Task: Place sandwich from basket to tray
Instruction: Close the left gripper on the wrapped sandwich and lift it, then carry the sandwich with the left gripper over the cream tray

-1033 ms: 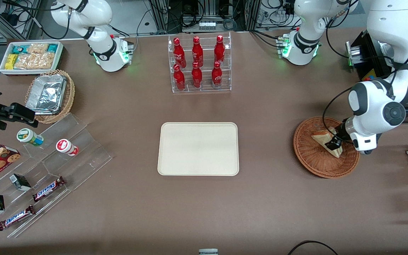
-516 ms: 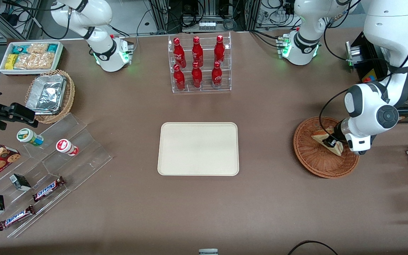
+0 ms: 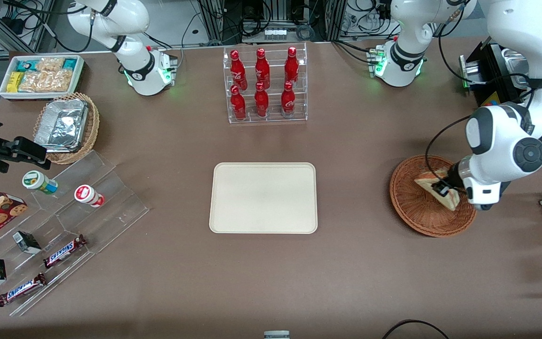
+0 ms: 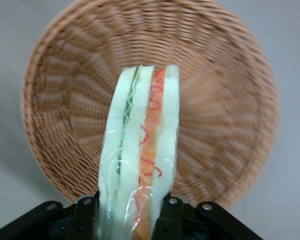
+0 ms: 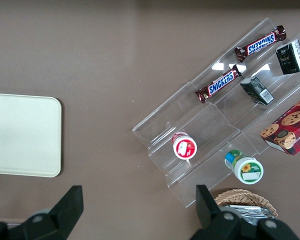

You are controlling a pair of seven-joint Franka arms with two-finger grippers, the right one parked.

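Observation:
The sandwich (image 3: 425,181) is a wrapped wedge of pale bread with red and green filling. My left gripper (image 3: 442,189) is shut on it over the round reddish-brown basket (image 3: 412,207). The wrist view shows the sandwich (image 4: 142,150) standing on edge between the black fingers (image 4: 170,212) of the gripper (image 4: 127,210), with the basket (image 4: 225,125) beneath it. I cannot tell whether the sandwich still touches the weave. The cream tray (image 3: 263,197) lies bare at the table's middle, well away from the basket, and the tray (image 5: 20,135) also shows in the right wrist view.
A clear rack of red bottles (image 3: 264,84) stands farther from the camera than the tray. A stepped acrylic stand with snacks (image 3: 64,221), a tan basket with a foil tray (image 3: 66,127) and a white snack bin (image 3: 40,75) sit toward the parked arm's end.
The working arm's wrist swung a little toward the tray and then back. The sandwich stayed between the fingers over the basket and shifted only slightly.

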